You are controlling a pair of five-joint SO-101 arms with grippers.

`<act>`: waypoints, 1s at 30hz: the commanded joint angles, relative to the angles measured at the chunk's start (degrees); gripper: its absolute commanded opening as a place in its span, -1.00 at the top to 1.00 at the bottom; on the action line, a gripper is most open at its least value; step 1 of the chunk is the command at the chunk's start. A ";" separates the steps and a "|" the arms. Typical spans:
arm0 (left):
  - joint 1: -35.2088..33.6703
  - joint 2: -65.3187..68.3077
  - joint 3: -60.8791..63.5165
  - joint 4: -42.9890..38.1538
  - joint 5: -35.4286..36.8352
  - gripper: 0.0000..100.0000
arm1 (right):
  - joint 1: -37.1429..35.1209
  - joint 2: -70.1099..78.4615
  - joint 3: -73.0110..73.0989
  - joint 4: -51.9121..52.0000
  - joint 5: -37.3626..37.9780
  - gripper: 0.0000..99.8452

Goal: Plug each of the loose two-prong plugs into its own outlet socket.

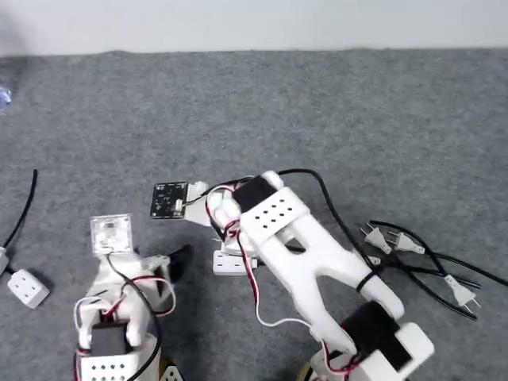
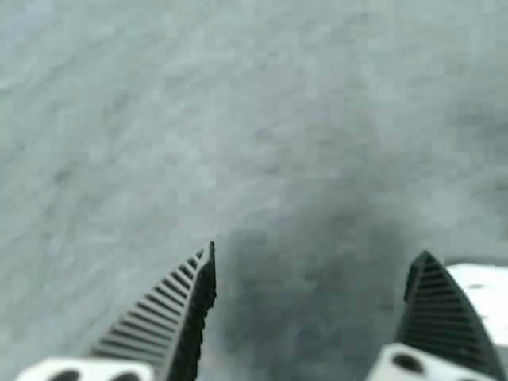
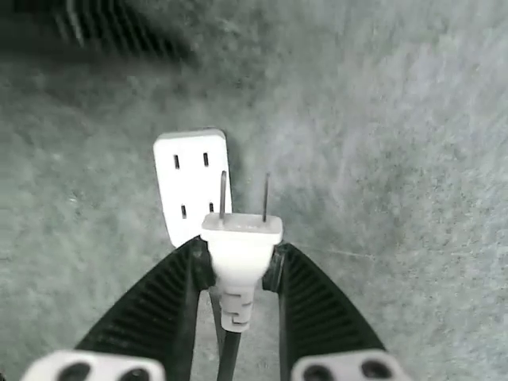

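Observation:
My right gripper (image 3: 238,274) is shut on a white two-prong plug (image 3: 240,236) with a black cord. The prongs point at a white outlet block (image 3: 190,186) lying on the grey carpet, just short of its slots. In the high view the right arm reaches to the table's middle, over that outlet block (image 1: 232,263). My left gripper (image 2: 313,305) stands open with nothing between its fingers, low over the carpet. A white edge of the outlet block (image 2: 486,290) shows beside one finger. In the high view the left gripper (image 1: 175,264) sits just left of the block.
Three loose plugs (image 1: 409,242) with tangled black cords lie at the right. A second white outlet cube (image 1: 28,287) with a black cable (image 1: 24,208) lies at the far left. The left arm's dark finger (image 3: 119,32) shows beyond the block in the right wrist view.

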 commanded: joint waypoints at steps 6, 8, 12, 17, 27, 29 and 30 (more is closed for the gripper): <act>6.68 -0.44 -0.92 -8.26 5.19 0.28 | -1.27 -3.47 -3.08 0.04 -2.11 0.98; 6.51 -0.44 -1.54 -8.18 5.98 0.28 | -1.19 -3.47 -3.08 -0.40 -1.93 0.98; 6.86 -0.44 -2.15 -7.21 5.89 0.28 | -1.19 -3.38 -2.90 -2.07 -2.11 0.98; 7.03 -0.44 -2.15 -7.21 5.89 0.28 | -1.27 -3.38 -2.81 -2.95 -2.20 0.98; 5.80 -0.44 -5.41 -6.86 10.29 0.28 | 1.01 2.24 -3.08 -5.14 -1.85 0.98; 7.30 -0.44 -3.91 -7.21 10.11 0.28 | -0.57 2.42 -3.16 -6.11 -2.20 0.98; 8.00 -0.44 -3.03 -7.30 10.11 0.28 | -1.36 2.33 -3.34 -6.20 -2.20 0.98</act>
